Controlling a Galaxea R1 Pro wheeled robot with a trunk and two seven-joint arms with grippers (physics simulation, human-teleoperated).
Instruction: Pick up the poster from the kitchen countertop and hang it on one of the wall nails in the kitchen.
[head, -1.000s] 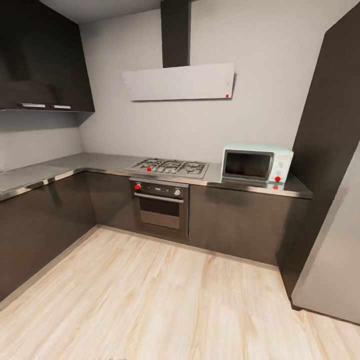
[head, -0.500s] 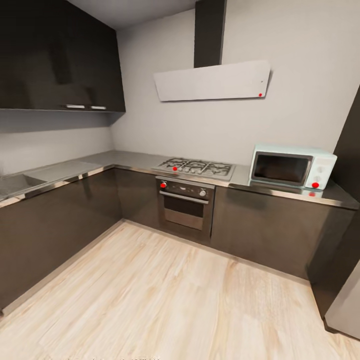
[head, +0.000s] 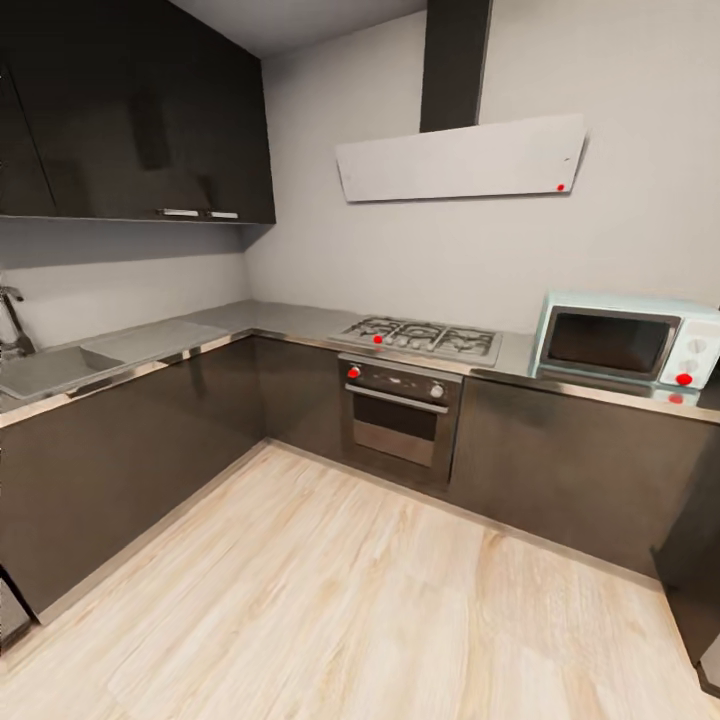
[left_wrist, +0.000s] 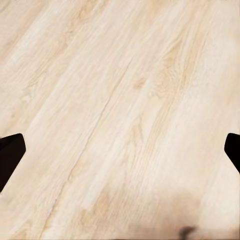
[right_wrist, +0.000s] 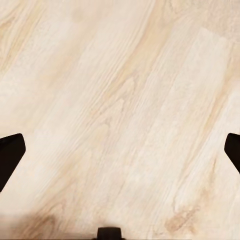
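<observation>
Both pincers hang spread and empty over the wooden floor (left_wrist: 120, 100); no poster in sight yet, so it's searching, and should scan along the grey worktop (head: 150, 340) by the sink (head: 40, 370).

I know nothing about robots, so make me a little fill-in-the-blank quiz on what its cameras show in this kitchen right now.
1. The oven sits directly under the gas ____.
2. The pale blue microwave stands on the kitchen countertop, on the hob's ____ side in the head view.
3. Both wrist cameras look down at a light ____ floor.

Missing words: hob; right; wooden
</observation>
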